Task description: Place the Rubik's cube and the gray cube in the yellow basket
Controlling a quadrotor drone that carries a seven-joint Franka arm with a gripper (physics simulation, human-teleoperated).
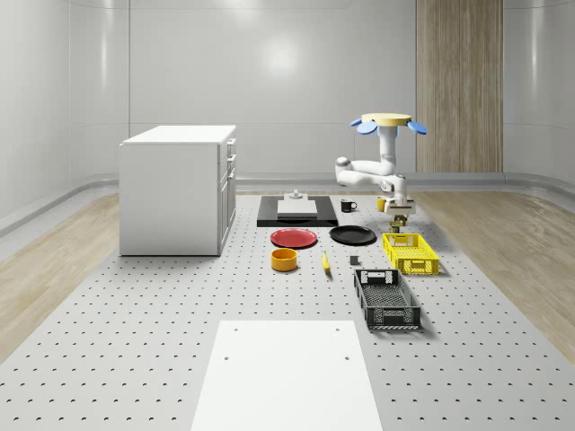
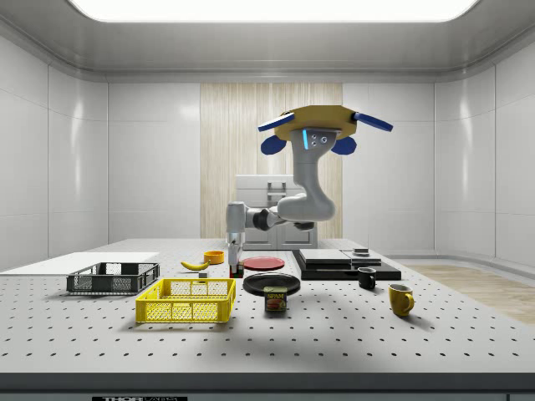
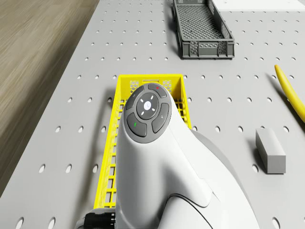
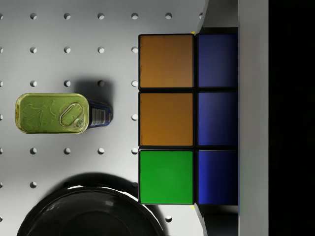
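My gripper is shut on the Rubik's cube, whose orange, green and blue tiles face the wrist camera. In the whole-scene view the gripper hangs above the table, just past the far end of the yellow basket. The side view puts the gripper at the right end of the yellow basket. The drone hovers above and to the right of that spot. The gray cube lies on the table beside the yellow basket, between it and the banana.
A green-topped can and a black plate lie under the gripper. A dark basket, red plate, orange bowl, two mugs and a white cabinet also stand on the table.
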